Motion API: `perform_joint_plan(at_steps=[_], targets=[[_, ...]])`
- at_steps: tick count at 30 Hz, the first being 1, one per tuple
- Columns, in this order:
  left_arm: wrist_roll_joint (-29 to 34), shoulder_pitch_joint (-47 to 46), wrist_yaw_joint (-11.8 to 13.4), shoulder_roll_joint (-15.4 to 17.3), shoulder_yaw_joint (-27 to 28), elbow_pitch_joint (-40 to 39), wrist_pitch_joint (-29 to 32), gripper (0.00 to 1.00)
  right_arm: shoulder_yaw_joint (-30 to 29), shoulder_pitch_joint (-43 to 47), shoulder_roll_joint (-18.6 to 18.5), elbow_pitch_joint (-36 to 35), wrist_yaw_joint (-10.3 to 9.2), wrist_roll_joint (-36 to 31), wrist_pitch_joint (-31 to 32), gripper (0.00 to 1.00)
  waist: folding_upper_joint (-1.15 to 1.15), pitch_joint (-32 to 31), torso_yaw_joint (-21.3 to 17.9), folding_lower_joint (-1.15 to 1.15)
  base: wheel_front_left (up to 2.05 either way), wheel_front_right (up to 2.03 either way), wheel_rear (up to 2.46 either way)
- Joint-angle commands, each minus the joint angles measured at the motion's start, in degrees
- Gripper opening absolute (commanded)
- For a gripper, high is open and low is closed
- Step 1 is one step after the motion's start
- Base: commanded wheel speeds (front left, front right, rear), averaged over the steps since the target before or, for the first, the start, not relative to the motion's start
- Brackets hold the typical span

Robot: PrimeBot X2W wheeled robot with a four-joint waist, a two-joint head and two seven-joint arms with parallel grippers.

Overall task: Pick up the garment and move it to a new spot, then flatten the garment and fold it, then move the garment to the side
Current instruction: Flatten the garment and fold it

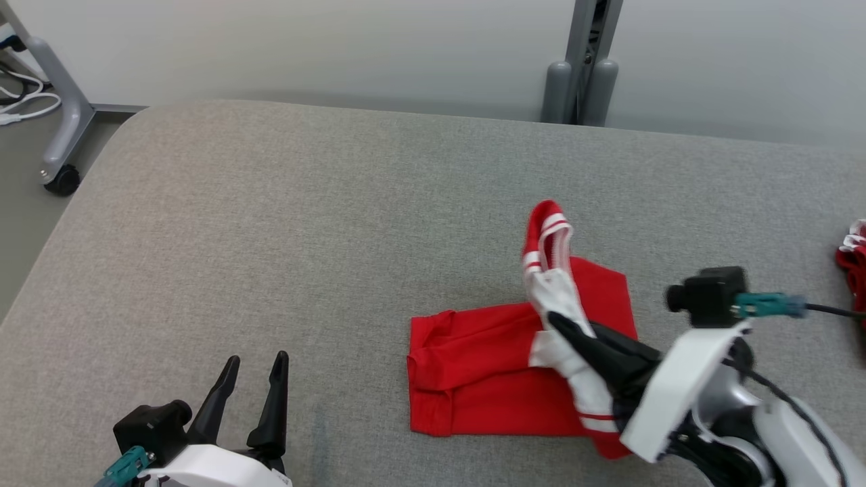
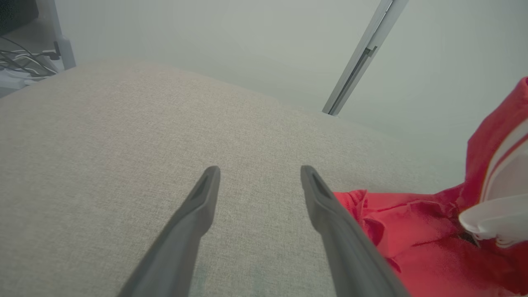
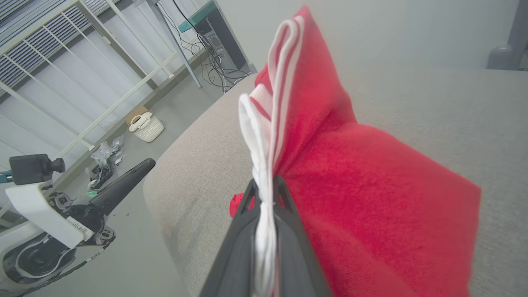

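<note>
The garment (image 1: 487,368) is red with white striped trim and lies partly folded on the grey padded table (image 1: 304,223), right of the middle. My right gripper (image 1: 558,323) is shut on its white edge and holds that edge lifted above the rest of the cloth. In the right wrist view the two fingers pinch the white band (image 3: 264,194), with the red cloth (image 3: 371,214) hanging to the right. My left gripper (image 1: 256,368) stands open at the lower left, with nothing between its fingers. The left wrist view has the garment (image 2: 412,243) to the right of the open fingers (image 2: 330,214).
Another red and white cloth (image 1: 854,260) lies at the table's right edge. A grey wheeled stand (image 1: 61,135) is off the far left corner, a grey post (image 1: 582,61) behind the table. Bare grey table stretches left of the garment.
</note>
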Motion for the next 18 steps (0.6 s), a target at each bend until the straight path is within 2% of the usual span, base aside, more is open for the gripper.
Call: perform_joint_plan(at_steps=[1,4,5,10,18], targets=[[-0.3,-0.7,-0.3,-0.1,-0.1,0.2,-0.2,1.0,2.2,-2.6,1.9,1.4,0.0,-0.8,0.5,0.0,0.0,0.2,0.7,0.0,0.0,0.0,0.0],[-0.3,-1.1,-0.4,-0.4,-0.4,0.4,-0.3,1.0,5.1,-5.4,5.4,5.1,0.0,-1.4,0.5,0.0,0.0,0.4,1.6,0.0,0.0,0.0,0.0],[-0.3,-1.1,-0.4,-0.4,-0.4,0.4,-0.3,1.0,5.1,-5.4,5.4,5.1,0.0,-1.4,0.5,0.0,0.0,0.4,1.6,0.0,0.0,0.0,0.0],[-0.4,-2.0,-1.1,-0.9,-0.9,1.2,-0.4,1.0,9.4,-9.4,10.2,14.1,0.0,-2.9,0.0,0.0,0.0,0.7,3.2,0.0,0.0,0.0,0.0],[-0.3,-3.1,-1.7,-1.9,-1.5,2.4,-0.9,1.0,13.3,-14.4,14.0,28.3,0.0,-4.2,-3.9,0.0,0.0,1.3,5.0,0.0,0.0,0.0,0.0]])
